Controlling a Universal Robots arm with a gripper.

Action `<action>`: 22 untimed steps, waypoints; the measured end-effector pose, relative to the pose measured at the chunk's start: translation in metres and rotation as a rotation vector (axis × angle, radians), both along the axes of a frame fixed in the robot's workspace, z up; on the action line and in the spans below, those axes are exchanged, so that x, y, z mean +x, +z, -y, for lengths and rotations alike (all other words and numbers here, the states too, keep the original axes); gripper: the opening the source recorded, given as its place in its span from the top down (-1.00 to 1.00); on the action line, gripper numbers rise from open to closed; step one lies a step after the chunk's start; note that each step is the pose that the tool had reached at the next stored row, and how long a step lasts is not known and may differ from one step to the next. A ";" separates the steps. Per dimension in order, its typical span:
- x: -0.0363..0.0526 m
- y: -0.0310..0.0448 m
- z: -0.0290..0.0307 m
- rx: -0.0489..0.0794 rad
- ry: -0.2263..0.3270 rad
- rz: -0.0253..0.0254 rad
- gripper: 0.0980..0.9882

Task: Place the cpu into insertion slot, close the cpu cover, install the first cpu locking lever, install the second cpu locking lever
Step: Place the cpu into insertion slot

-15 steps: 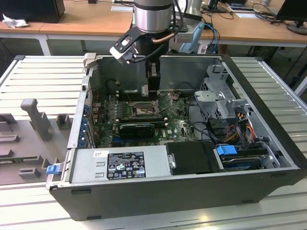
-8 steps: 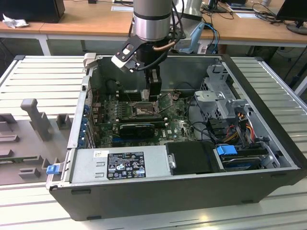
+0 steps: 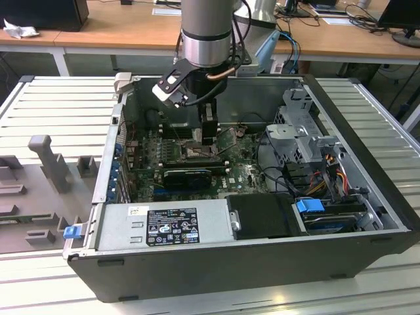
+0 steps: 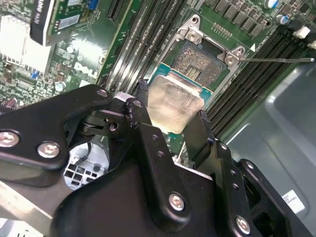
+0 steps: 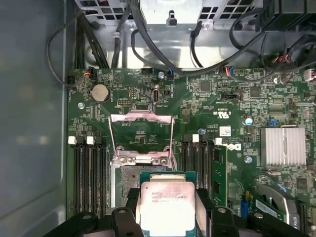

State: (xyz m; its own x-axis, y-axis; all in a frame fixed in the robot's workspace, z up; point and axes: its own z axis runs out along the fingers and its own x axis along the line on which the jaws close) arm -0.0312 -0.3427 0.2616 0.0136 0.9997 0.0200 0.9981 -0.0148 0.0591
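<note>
Clearly the first step is in hand: the gripper [image 3: 209, 136] is closed on the cpu [image 4: 172, 104], fingers pinching two opposite edges, holding it just above the slot [image 4: 200, 59] and partly over it. The cover [image 5: 142, 118] stands open. Seating it, I judge, calls for squaring the chip to the slot's frame and keeping it level.

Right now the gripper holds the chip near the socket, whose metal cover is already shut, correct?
No: the gripper holds the cpu near the insertion slot, but the cpu cover stands open, as the first wrist view shows.
</note>
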 end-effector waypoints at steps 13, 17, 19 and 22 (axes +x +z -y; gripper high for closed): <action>0.0000 -0.0087 -0.0005 0.003 0.000 -0.0001 0.03; 0.0000 -0.0108 -0.0005 0.003 0.000 -0.0001 0.03; 0.0000 -0.0117 -0.0005 0.003 0.000 0.0000 0.03; 0.0000 -0.0134 -0.0005 0.003 0.000 -0.0001 0.03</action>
State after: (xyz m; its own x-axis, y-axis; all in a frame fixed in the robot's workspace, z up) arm -0.0312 -0.3422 0.2481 0.0133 0.9996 0.0229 0.9981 -0.0147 0.0590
